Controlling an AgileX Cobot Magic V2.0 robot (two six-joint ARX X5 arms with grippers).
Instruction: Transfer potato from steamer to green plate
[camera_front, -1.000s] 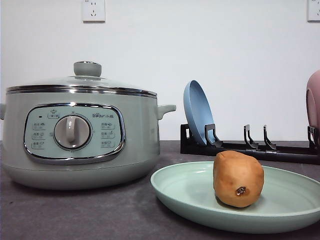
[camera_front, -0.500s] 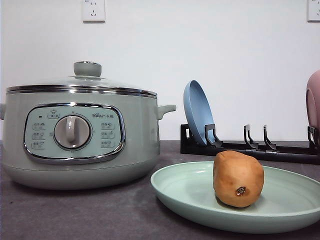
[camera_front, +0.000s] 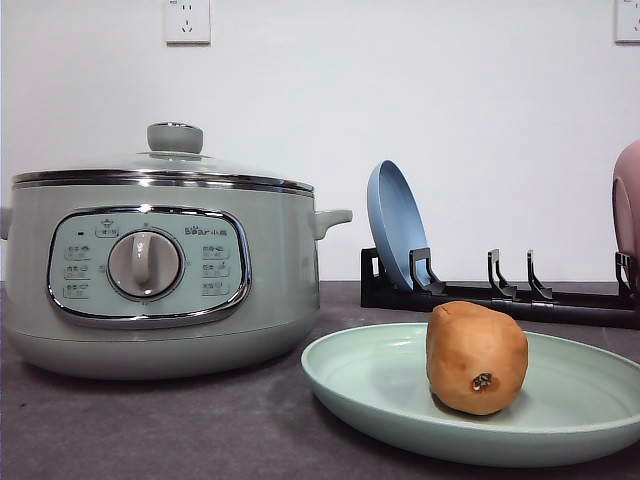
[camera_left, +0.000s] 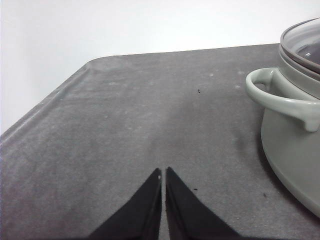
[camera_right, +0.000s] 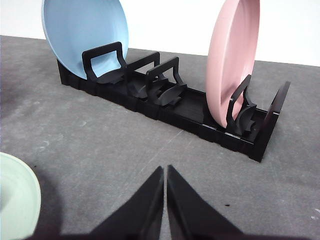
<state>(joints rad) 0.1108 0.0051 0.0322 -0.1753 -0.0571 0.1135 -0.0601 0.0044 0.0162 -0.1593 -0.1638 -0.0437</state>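
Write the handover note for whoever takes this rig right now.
Left gripper: shut, empty, over bare table beside the steamer.
Right gripper: shut, empty, facing the black rack with the blue plate and pink plate.
Potato sits on the green plate; steamer lid is on.
Done: transfer looks complete.
Left: nothing apparent.

From my station: the lidded steamer (camera_front: 160, 270) blocks the table's (camera_front: 200, 430) left side, its handle (camera_left: 280, 95) jutting out. Right of the steamer, the green plate (camera_front: 380, 390) carries the potato (camera_front: 476, 357); open air above both. Behind the plate, a black rack (camera_right: 190, 112) holds upright blue (camera_right: 85, 30) and pink (camera_right: 232, 55) plates, with bare tabletop before it.
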